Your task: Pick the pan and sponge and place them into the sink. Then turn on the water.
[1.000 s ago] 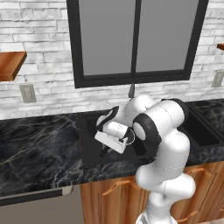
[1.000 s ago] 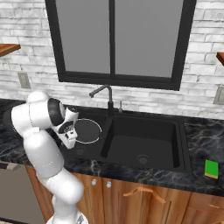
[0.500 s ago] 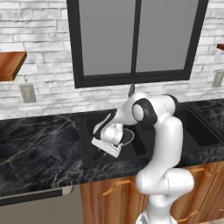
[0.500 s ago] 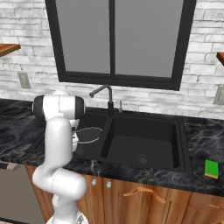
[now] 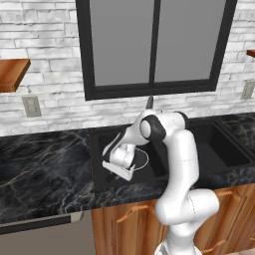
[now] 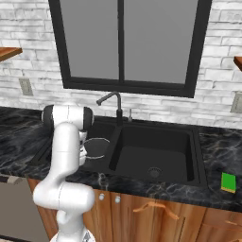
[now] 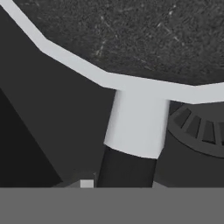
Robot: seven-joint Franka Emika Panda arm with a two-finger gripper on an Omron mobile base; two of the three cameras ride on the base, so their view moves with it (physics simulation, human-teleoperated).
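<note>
1. The pan [image 6: 97,147] sits low in the left basin of the sink [image 6: 198,156], its thin pale rim showing just beside the arm's wrist in the right base view.
2. The claw [image 5: 118,172] hangs over that same basin, right at the pan. In the hand view the pan's handle [image 7: 136,127] runs straight up the middle of the picture, from the near edge to the rim, with the round drain [image 7: 199,131] just to one side.
3. The relation that matters: the handle's long axis points away from the claw toward the pan's bowl, so the claw lies at the handle's outer end.
4. The claw looks narrow, but whether it grips the handle or has just let go cannot be told, since the fingertips are cut off at the bottom of the hand view.
5. The sponge [image 6: 229,182] lies on the desk [image 6: 222,142] at the far right of the sink, well apart from the claw; it appears green on top here, with a yellow edge.
6. The faucet [image 6: 113,106] stands behind the divider between the basins; no water runs.
</note>
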